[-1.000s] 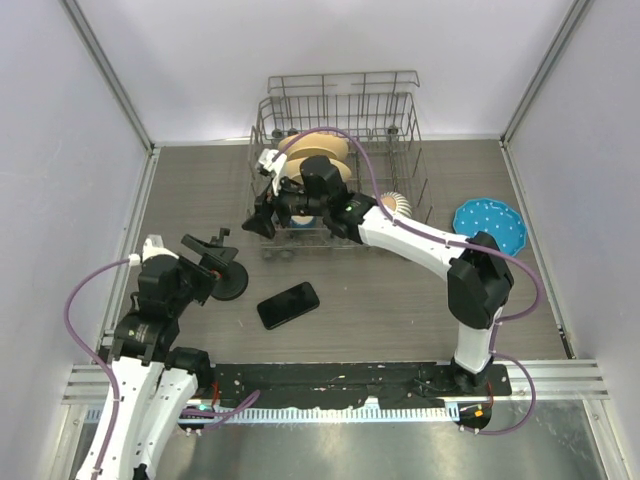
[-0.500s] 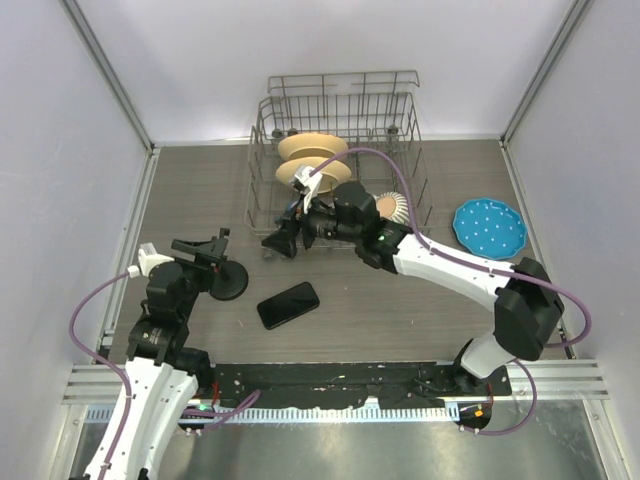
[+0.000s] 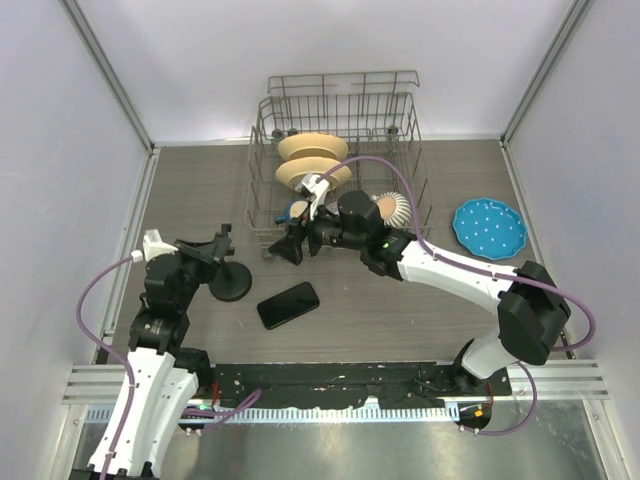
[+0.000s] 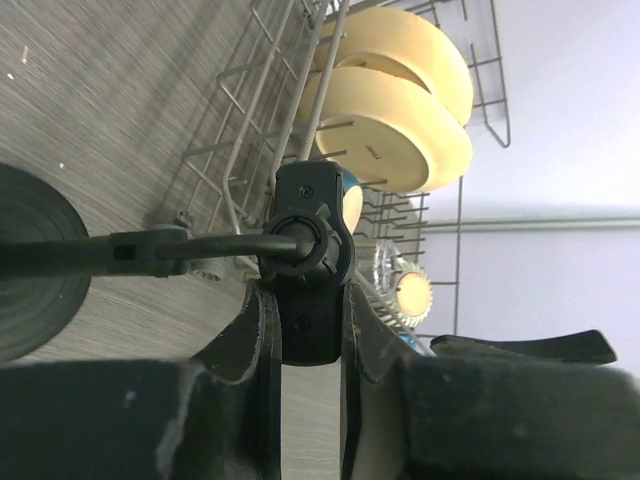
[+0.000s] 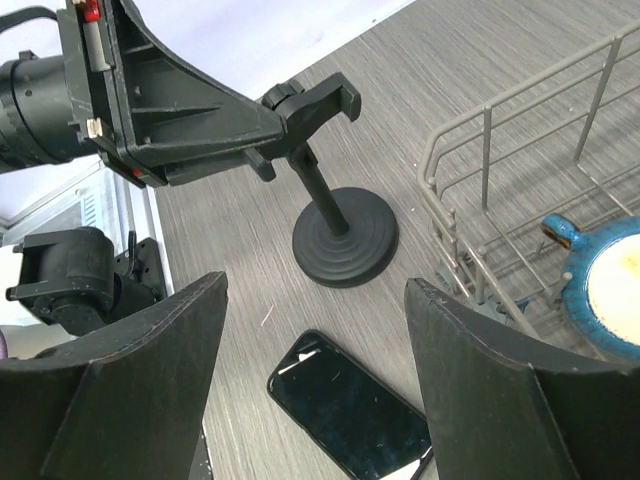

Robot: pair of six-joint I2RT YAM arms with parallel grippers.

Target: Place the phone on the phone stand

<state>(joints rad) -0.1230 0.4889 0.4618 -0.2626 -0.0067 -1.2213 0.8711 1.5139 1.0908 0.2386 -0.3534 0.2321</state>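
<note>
The left gripper (image 4: 306,322) has closed on the phone stand (image 3: 231,286). The right gripper (image 3: 290,244) has moved a little toward 4 o'clock.

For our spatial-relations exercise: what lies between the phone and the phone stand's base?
Only bare table; the right wrist view shows the phone and the phone stand apart.

The counter (image 3: 400,310) is a grey-brown wood-grain surface, enclosed on three sides by plain pale panels: the left wall (image 3: 60,150), the back wall (image 3: 330,40) and the right wall (image 3: 590,150). Aluminium posts (image 3: 105,70) run up the two rear corners, and a ribbed aluminium rail (image 3: 560,375) borders the near edge. Lighting is even and diffuse, shadows soft, with a brighter patch low on the back wall.
</note>
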